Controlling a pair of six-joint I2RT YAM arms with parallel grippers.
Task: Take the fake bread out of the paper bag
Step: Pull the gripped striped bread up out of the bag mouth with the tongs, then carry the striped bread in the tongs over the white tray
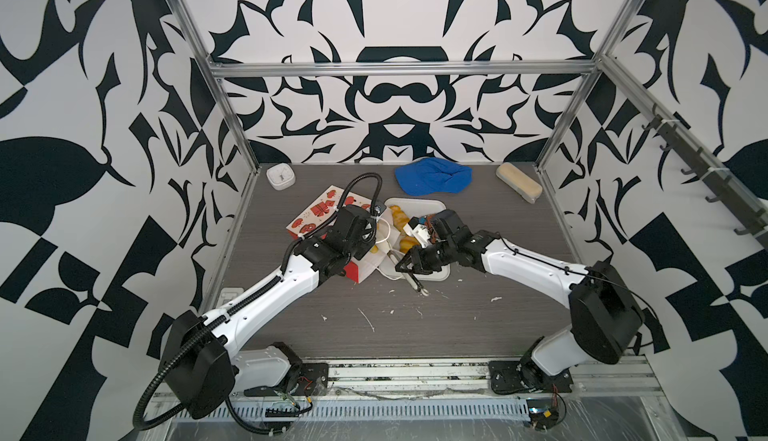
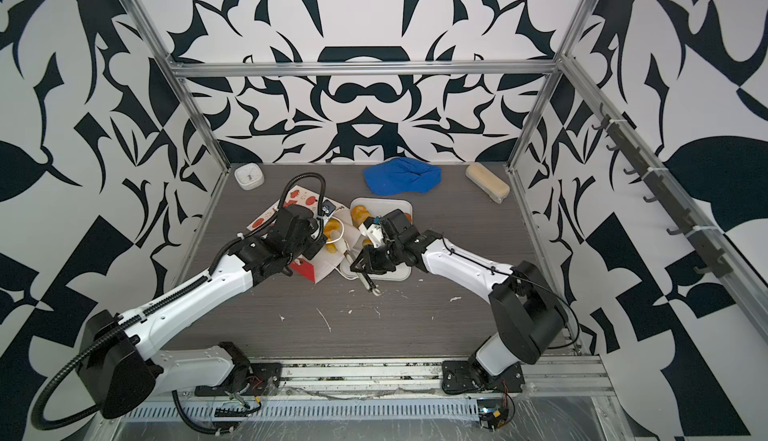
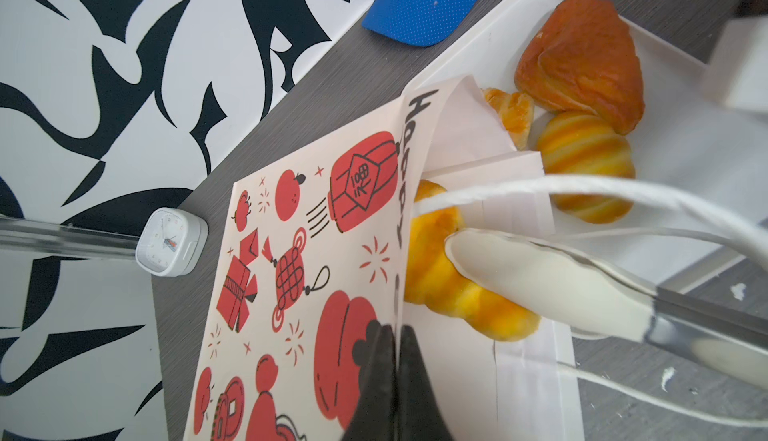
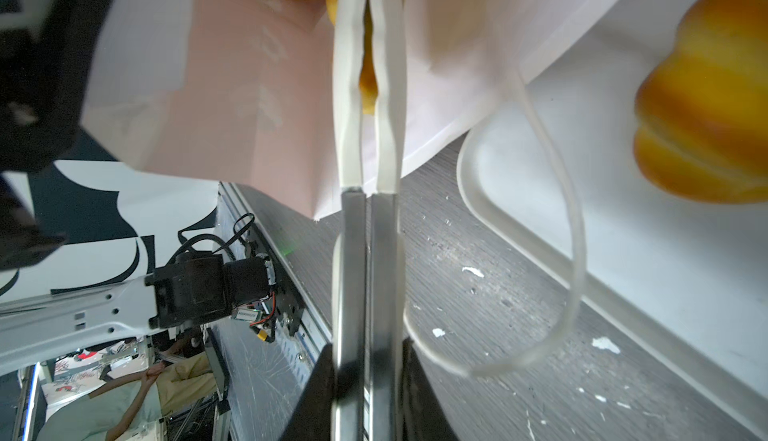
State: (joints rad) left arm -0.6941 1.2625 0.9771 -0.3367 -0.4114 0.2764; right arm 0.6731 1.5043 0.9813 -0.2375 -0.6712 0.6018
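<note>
**Both top views**
- The paper bag (image 1: 322,214) (image 2: 291,204) is lying printed side up on the table, at 9 o'clock of the white tray (image 1: 432,203) (image 2: 405,206). Its mouth is overlapping the tray's near corner.
- The left arm (image 1: 291,276) is reaching over the bag and hiding its own fingers.
- The right gripper (image 1: 405,266) (image 2: 359,266) is closing on a pair of tongs (image 1: 417,285) (image 2: 369,284). The tong tips are pointing toward 11 o'clock into the bag mouth.
- A golden braided loaf (image 1: 399,215) (image 2: 359,214) is sitting on the tray, at 12 o'clock of the right gripper.
- A blue cap (image 1: 432,179), a clock (image 1: 280,177) and a beige block (image 1: 518,187) are lying along the far edge.

**Left wrist view**
- The left gripper (image 3: 392,328) is pinching the printed front wall of the bag at its rim, jaws fully together.
- A yellow croissant (image 3: 436,289) is lying inside the mouth, just beside those fingers, with the tong tip pressing on it.
- A cord handle (image 3: 540,187) is arching over it.
- A second croissant (image 3: 586,168) and a brown triangular pastry (image 3: 582,60) are resting on the tray, beyond the bag.

**Right wrist view**
- The right gripper (image 4: 368,376) is squeezing the tong handles nearly together.
- The white tips are clamping the yellow croissant (image 4: 368,85) against the bag's lining.
</note>
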